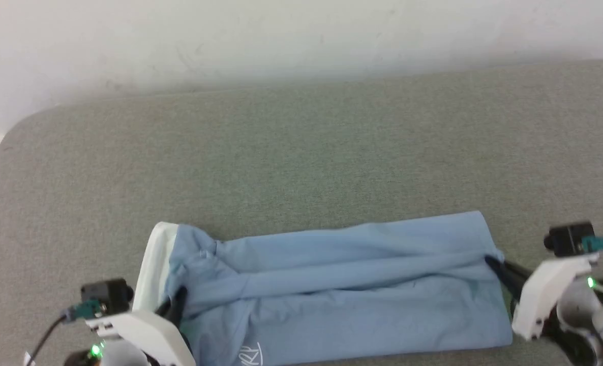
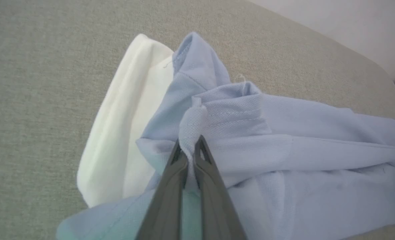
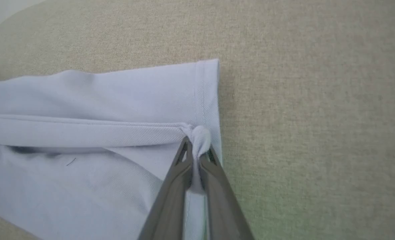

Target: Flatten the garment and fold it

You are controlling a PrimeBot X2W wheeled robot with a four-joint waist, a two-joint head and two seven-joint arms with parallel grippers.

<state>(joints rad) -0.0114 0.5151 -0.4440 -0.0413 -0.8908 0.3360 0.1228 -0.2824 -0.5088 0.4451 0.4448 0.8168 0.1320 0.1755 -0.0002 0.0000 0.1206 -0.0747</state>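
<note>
left fingers pinching a bunch of the garment just beside its white collar | right fingers nipping a folded bit at the hem end | garment lies as a long strip on the cushion, near side, kinda wrinkly

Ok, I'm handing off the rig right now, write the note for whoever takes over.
Left hand: shut on the garment beside its white collar.
Right hand: shut on bunched fabric at the hem end.
Garment: a long band across the grey cushion, held between both hands.
Done: apparently folded lengthwise.
Left: smooth creases near the collar, then fold end to end.
</note>
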